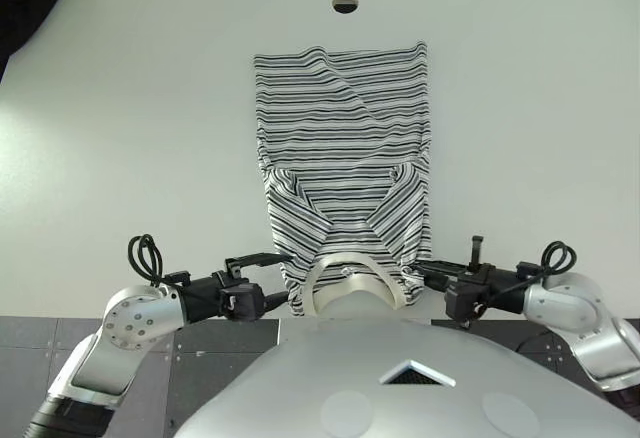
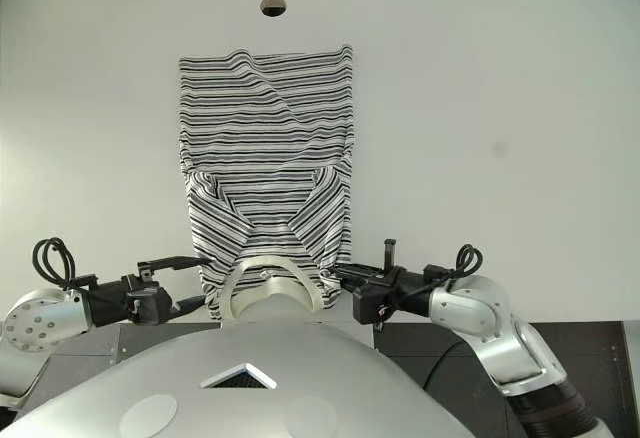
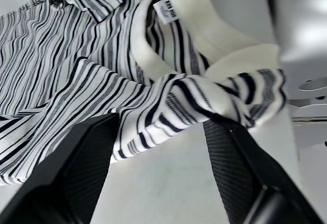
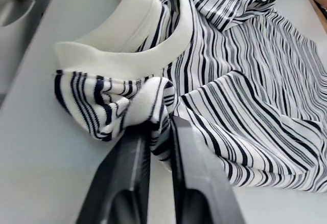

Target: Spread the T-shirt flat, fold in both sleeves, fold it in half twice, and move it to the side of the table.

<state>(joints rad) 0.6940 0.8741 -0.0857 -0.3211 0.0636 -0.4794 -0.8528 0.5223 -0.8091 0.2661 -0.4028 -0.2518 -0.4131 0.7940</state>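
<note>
We find the T-shirt point(image 1: 345, 148) on the table point(image 1: 540, 108), long axis 6 to 12 o'clock, collar at 6, the right gripper point(image 4: 159, 124) clenched on one shoulder and the left gripper point(image 1: 268, 280) spread, straddling the other.

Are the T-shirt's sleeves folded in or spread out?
Folded in: both sleeves lie over the front of the T-shirt, a narrow rectangle on the table.

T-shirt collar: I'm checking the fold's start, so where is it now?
The collar lies at the table edge nearest the robot, between the left end effector and the right end effector, which pinches the T-shirt beside it.
</note>
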